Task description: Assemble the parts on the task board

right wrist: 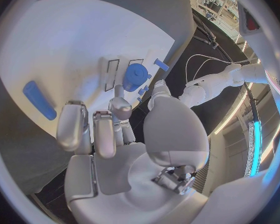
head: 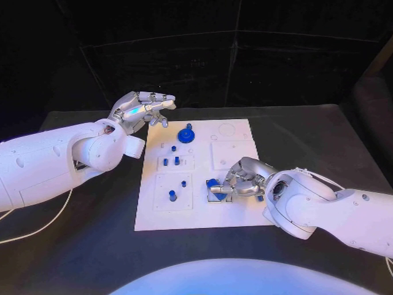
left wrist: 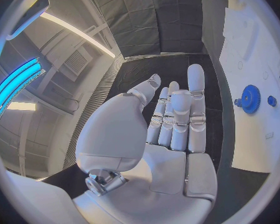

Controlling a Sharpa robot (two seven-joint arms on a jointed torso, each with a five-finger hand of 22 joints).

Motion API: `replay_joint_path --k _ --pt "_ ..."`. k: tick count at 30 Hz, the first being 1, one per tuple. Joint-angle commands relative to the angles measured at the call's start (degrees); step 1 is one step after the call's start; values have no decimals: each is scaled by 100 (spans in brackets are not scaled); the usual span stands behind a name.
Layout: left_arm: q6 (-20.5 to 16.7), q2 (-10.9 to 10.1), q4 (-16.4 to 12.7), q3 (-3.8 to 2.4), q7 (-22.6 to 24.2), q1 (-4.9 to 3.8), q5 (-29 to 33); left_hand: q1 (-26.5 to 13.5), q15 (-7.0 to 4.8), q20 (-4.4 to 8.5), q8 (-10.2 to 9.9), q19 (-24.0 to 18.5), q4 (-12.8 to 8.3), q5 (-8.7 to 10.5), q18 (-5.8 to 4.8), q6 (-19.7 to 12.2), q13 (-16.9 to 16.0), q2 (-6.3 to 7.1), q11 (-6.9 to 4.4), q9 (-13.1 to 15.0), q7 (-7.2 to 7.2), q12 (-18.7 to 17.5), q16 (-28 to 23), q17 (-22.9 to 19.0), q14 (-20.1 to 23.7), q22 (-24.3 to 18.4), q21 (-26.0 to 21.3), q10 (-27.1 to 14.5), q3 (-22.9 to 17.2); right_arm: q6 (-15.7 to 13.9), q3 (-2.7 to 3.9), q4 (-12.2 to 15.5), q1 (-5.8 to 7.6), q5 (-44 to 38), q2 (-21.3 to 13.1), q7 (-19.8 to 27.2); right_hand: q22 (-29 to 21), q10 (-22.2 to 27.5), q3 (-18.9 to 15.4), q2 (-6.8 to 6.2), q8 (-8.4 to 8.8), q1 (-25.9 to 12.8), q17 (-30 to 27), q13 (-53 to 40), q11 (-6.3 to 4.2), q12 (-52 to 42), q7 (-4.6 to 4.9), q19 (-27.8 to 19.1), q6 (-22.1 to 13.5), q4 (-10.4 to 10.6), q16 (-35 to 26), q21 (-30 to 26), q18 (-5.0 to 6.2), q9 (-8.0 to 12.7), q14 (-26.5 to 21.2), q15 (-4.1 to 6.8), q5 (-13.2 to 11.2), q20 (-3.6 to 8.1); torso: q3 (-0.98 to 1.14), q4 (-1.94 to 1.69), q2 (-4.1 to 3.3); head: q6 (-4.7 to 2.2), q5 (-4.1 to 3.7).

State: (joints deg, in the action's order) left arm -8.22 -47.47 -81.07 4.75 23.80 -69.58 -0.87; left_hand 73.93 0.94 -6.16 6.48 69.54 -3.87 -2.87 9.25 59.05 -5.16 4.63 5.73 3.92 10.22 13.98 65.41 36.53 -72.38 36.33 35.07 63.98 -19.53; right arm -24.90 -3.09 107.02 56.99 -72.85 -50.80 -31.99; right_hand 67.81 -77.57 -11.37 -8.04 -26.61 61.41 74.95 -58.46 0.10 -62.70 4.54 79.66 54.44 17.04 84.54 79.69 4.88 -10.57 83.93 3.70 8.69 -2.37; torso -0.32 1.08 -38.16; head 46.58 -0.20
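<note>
Task board [head: 236,215] runs lengthwise 12 to 6; blue gear [head: 188,135] near its 12 end. Left hand [head: 143,109] empty, fingers loosely apart; right hand [head: 241,178] fingertips curl onto blue part [head: 214,183], grasp unclear.

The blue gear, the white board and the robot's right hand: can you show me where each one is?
blue gear [head: 188,134], head view, on its round toothed disc.
task board [head: 234,215], head view, on a bare white patch near its front edge.
right hand [head: 241,177], head view, on the middle of the silver hand.

Glossy white arms [head: 46,163] – silver hands [head: 145,110], thin white cables.
</note>
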Motion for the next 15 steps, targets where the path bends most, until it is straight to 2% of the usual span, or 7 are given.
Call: replay_joint_path --k 1,4,15 --pt "78 -1 -5 -3 6 -7 17 -4 4 -45 2 7 6 8 117 -36 -9 -50 8 -6 -9 21 0 -6 42 -6 -21 -40 32 28 2 2 7 7 20 33 1 42 134 69 -32 22 196 -8 -1 42 4 -7 -43 -11 -35 -38 -38 8 359 8 136 -13 -1 0 -2 4 -3" --pt "80 -1 -4 -3 5 -7 17 2 5 -46 2 10 4 8 117 -43 -9 -48 11 -6 -6 24 0 -12 44 -10 -25 -51 42 107 2 7 7 -6 34 53 8 33 206 144 -53 151 208 -19 -3 54 2 -2 -44 -24 -34 -37 -39 8 363 9 312 -14 0 1 -3 8 0" --pt "82 3 11 -3 2 -7 17 2 5 -46 2 10 4 8 117 -43 -9 -48 11 -6 -6 24 0 -12 44 -10 -25 -51 42 259 2 68 7 -72 45 191 129 -57 227 317 -164 183 319 -128 -49 -6 -55 61 111 -23 12 23 -62 -21 389 42 475 8 6 5 1 12 0"
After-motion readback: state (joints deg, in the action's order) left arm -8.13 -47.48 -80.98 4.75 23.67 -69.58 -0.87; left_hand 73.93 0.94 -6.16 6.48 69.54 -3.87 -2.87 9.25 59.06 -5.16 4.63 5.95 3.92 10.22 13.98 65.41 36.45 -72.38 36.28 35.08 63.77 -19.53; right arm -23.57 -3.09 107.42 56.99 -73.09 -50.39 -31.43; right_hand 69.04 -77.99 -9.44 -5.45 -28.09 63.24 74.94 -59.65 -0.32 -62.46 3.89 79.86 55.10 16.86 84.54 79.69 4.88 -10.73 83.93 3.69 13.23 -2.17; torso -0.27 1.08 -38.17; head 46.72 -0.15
